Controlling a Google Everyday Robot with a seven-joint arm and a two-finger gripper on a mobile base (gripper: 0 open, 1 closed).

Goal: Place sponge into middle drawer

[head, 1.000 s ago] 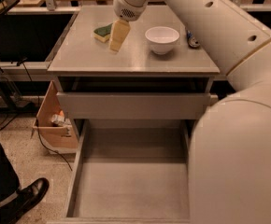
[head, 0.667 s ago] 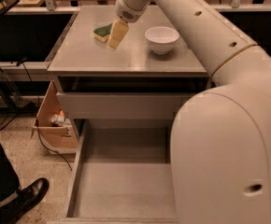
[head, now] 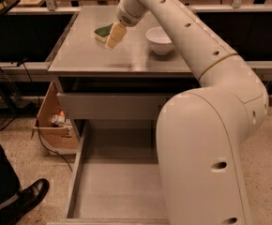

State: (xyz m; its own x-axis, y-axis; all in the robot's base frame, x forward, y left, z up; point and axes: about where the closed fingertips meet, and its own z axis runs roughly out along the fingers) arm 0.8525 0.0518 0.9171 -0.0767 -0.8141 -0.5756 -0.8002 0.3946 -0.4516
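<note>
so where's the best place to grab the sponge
Across its opposite side edges, coming down from above: the sponge lies flat, green face up, on the cabinet top, so only the sides offer grip. The gripper hangs at its right edge.

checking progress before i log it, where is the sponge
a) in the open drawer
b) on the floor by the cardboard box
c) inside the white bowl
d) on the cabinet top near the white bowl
d: the sponge lies on the cabinet top beside the white bowl, with the gripper right at it. The open middle drawer below shows no sponge on its visible floor.
</note>
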